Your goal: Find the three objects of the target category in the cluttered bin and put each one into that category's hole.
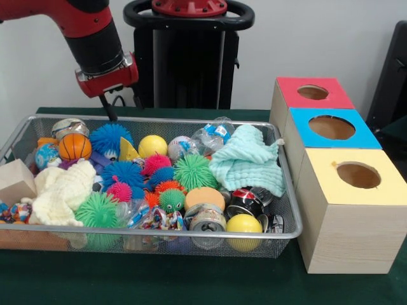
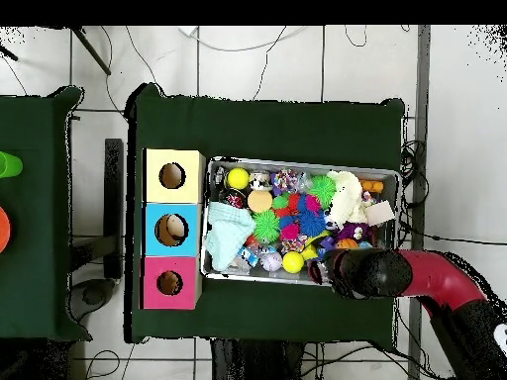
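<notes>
Green cloth covers the tabletop point(image 1: 191, 286), white wall behind. Your wire bin point(image 1: 289, 210) sits centre-left of the front frame, packed full: spiky rubber balls in blue, green and pink, a small basketball point(image 1: 75, 146), two yellow balls point(image 1: 152, 145), a crushed can point(image 1: 207, 219), a mint cloth point(image 1: 247, 162) draped over the bin's right end, and a cream knit cloth point(image 1: 60, 190) lower left.

Three wooden boxes stand in a row just beside the bin, right of frame, holes facing up so drops go straight in: red-topped box point(image 1: 311, 93) farthest back, blue-topped box point(image 1: 331, 128) in the middle, yellow-topped box point(image 1: 356, 175) nearest the camera. They sit close so each carry stays short.

Your arm point(image 1: 95, 38) comes in from the upper left, and the gripper point(image 1: 111, 111) hangs over the bin's back rim near the blue spiky ball point(image 1: 109, 136), apart from it. Both dark fingers show, spread wide apart, and nothing is seen held. In the overhead view the arm's bulk hides the tip.

Target category is not stated, so you can't pin the three items. Likely still searching; none looks placed, though the hole interiors are mostly hidden.

Clutter is piled in layers, so expect targets to be part-buried.
</notes>
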Robot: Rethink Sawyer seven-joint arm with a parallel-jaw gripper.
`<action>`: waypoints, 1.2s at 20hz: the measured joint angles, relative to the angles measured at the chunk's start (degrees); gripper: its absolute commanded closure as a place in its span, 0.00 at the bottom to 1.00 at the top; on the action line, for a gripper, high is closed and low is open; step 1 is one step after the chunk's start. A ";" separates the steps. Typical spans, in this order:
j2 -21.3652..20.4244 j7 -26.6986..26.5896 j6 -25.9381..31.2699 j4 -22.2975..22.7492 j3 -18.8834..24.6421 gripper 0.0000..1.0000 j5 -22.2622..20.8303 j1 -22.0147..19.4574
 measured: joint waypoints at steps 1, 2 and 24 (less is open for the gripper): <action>0.15 -0.20 1.34 -0.31 0.79 0.00 0.01 -0.72; 0.17 -0.27 1.79 -0.41 0.96 0.00 0.01 -0.88; 4.29 -2.04 8.22 -7.39 4.28 0.00 -0.27 -1.58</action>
